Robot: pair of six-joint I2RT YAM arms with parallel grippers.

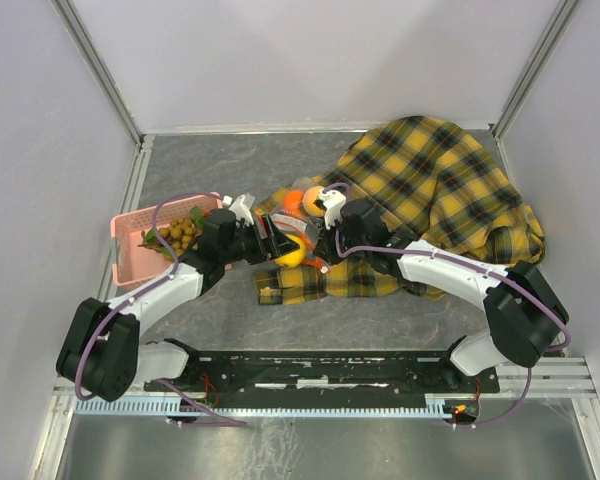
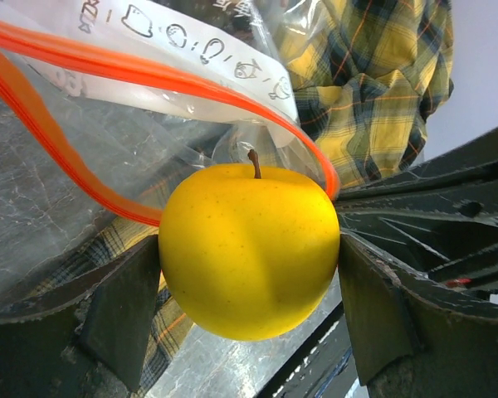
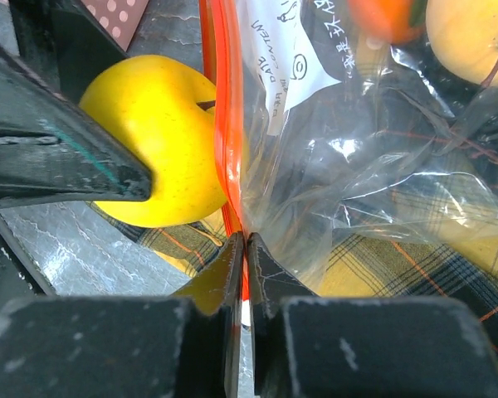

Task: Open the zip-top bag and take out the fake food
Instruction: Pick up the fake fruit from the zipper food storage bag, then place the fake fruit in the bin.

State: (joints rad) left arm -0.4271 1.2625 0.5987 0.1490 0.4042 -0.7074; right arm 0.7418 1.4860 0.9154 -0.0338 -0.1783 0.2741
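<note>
My left gripper [image 2: 249, 282] is shut on a yellow apple [image 2: 249, 249], a piece of the fake food, one finger pressed to each side of it. It holds the apple just outside the mouth of the zip-top bag [image 2: 83, 166], whose orange zip strip [image 2: 149, 75] loops open behind it. My right gripper [image 3: 245, 249] is shut on that zip strip [image 3: 224, 124], at the edge next to the apple [image 3: 162, 124]. An orange fruit [image 3: 382, 16] and a yellow fruit [image 3: 473, 33] lie inside the clear bag [image 3: 357, 166]. From above, both grippers meet at the bag [image 1: 302, 212].
The bag rests on the near-left corner of a yellow-black plaid cloth [image 1: 440, 190] that covers the right of the table. A pink basket [image 1: 130, 240] at the left holds a tan grape bunch [image 1: 180, 235]. Grey walls close in the table on three sides.
</note>
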